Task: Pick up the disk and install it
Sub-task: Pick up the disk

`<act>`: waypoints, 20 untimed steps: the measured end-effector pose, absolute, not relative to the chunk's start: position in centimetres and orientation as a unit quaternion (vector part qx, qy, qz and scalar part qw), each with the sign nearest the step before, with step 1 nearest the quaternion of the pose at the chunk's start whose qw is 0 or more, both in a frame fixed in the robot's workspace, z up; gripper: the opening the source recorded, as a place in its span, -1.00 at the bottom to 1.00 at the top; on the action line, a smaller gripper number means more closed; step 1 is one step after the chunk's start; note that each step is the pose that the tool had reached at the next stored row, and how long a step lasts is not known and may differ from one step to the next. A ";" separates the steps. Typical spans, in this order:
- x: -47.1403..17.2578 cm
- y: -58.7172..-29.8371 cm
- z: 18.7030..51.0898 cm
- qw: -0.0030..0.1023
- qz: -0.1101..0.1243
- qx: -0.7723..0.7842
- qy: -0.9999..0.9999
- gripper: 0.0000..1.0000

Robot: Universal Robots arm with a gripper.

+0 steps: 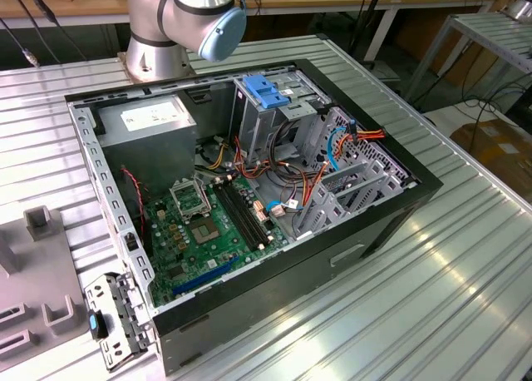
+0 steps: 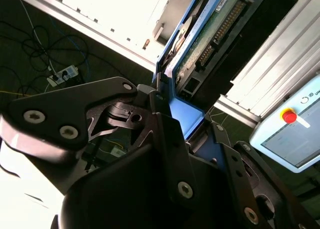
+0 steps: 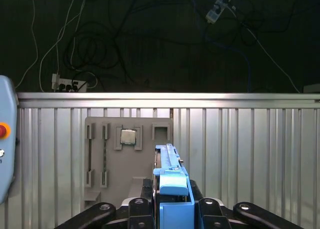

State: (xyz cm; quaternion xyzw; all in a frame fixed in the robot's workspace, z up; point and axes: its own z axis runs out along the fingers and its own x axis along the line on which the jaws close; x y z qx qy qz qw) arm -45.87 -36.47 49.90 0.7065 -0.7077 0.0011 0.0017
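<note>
One gripper (image 3: 172,195) clenched on disk (image 3: 168,161) at its blue edge, clear above table (image 3: 250,154)

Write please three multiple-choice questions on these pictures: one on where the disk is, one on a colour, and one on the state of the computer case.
1. Where is the disk?
A. Held in the gripper
B. In a person's hand
C. In a drawer

2. What colour is the disk's rail frame?
A. Red
B. Yellow
C. Blue

3. How is the computer case?
A. Shut by a side panel
B. Open, with the motherboard in view
C. Wrapped in foil

Answers:
1 A, since both wrist views show the gripper clamped on its frame.
2 C, since the frame shows blue in both wrist views.
3 B, since the exterior view looks straight onto the green board inside.
</note>
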 end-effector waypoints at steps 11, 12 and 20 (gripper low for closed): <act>-45.0 -36.5 49.9 0.002 0.001 0.706 -0.708 -0.26; -44.9 -36.5 49.9 0.002 0.001 0.707 -0.708 -0.26; -44.3 -36.5 49.9 0.002 0.001 0.707 -0.708 -0.26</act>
